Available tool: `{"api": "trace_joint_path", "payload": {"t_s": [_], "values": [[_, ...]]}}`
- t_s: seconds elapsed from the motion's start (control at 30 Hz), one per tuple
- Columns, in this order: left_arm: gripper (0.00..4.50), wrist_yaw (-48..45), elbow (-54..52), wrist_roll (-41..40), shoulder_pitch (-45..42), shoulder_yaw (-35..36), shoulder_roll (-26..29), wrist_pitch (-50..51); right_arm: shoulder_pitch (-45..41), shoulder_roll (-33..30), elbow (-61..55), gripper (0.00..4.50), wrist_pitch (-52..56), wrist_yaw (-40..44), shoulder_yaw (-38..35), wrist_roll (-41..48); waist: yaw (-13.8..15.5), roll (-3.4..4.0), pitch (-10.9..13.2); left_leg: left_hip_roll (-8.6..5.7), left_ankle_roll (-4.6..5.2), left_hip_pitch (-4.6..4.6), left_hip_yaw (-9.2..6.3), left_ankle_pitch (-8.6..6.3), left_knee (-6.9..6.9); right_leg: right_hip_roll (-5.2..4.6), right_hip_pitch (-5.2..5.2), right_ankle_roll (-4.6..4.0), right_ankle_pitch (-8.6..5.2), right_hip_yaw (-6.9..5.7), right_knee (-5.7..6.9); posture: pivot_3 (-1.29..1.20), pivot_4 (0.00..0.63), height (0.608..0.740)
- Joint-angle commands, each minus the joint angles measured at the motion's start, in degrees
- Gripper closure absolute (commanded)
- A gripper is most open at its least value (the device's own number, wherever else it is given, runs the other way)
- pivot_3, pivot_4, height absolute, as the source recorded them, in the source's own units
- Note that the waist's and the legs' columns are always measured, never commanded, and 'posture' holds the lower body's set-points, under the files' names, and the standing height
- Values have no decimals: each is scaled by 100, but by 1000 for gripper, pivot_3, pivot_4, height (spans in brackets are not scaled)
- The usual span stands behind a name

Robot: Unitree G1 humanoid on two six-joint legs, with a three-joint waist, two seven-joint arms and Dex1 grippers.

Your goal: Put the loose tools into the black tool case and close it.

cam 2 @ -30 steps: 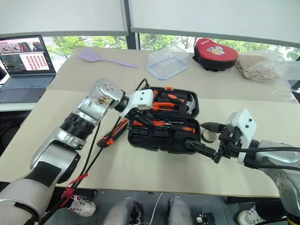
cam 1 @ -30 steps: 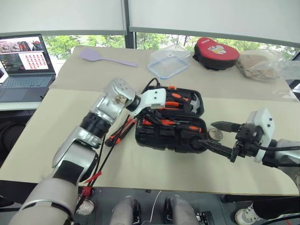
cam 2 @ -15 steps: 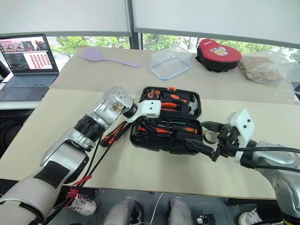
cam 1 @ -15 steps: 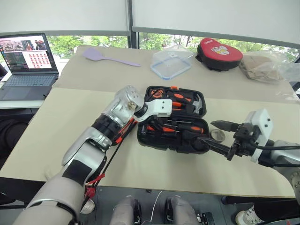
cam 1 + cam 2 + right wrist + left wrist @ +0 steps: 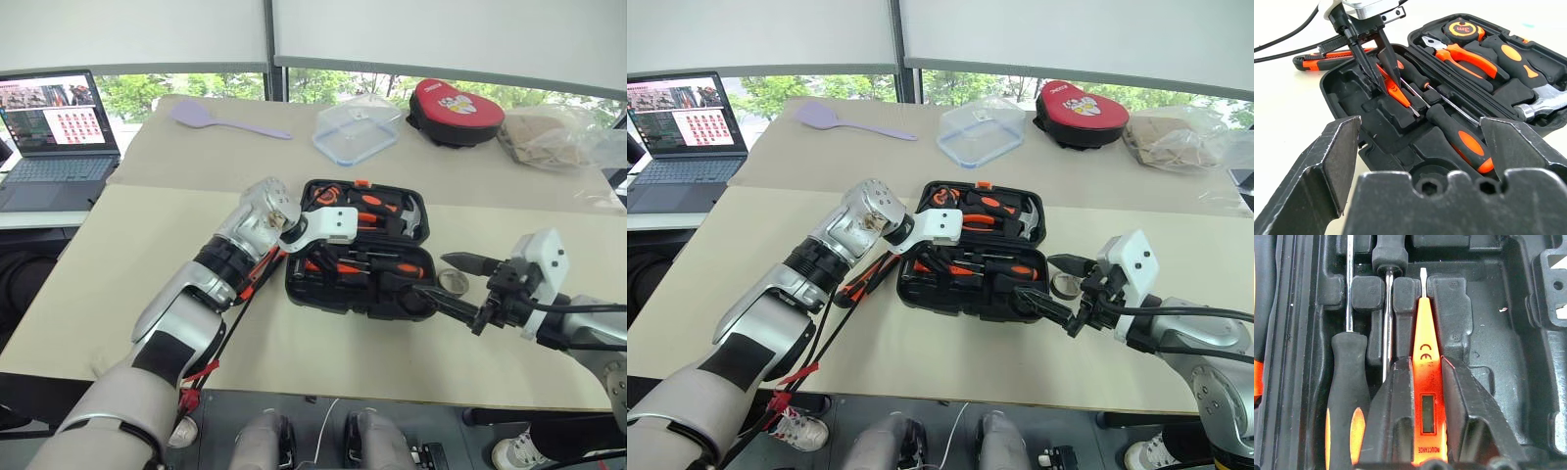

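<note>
Once the left gripper (image 5: 1427,396) had been lowered into the black tool case (image 5: 345,284), its jaws were seen eased apart around the orange tester screwdriver (image 5: 1426,382), so release was judged underway, while the right gripper (image 5: 458,286) was held wide open.

The setting looks like an office or robotics lab room. A beige-covered table (image 5: 88,284) stands before a row of windows (image 5: 323,83) with roller blinds (image 5: 441,39) pulled most of the way down and green trees outside. Well beyond the left gripper (image 5: 315,257), on a side desk, an open laptop (image 5: 54,127) shows a grid of images.
</note>
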Motion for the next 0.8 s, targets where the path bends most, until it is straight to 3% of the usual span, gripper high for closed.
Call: {"api": "trace_joint_path", "payload": {"t_s": [0.03, 0.1, 0.2, 0.5, 0.8], "values": [[1752, -112, -344, -336, -100, 378, 20, 309, -73, -33, -118, 0, -172, 24, -27, 18, 9, 0, 0, 0, 0, 0, 0, 0, 0, 0, 0, 0, 0, 0, 0, 0, 150, 731], [1057, -312, -685, -645, -67, 629, 189, 506, -71, -48, -118, 0, -159, 48, -33, 38, 10, 0, 0, 0, 1, -3, -1, 0, 2, -1, 0, 0, 0, -1, 0, 0, 150, 731], [1057, -329, -931, -844, 193, 880, 489, 238, -49, -50, -108, 0, -151, 63, -28, 38, -15, 1, 0, 2, 1, -2, -1, 0, 0, -1, -3, 0, 0, 1, 0, 0, 150, 731], [4433, -150, -871, -1046, 641, 1034, 401, -254, -166, -50, -5, 0, -140, 72, 99, 23, 46, 4, -2, -1, 2, -2, -1, 0, 9, -2, 5, 0, 0, -5, 2, 0, 150, 731], [4433, 14, -624, -764, 633, 838, 336, -612, -109, -4, -28, 0, -141, 44, 79, 55, 1, 4, -2, -1, 4, 0, 0, 0, 9, -1, 5, 0, 0, -4, 2, 0, 150, 731]]}}
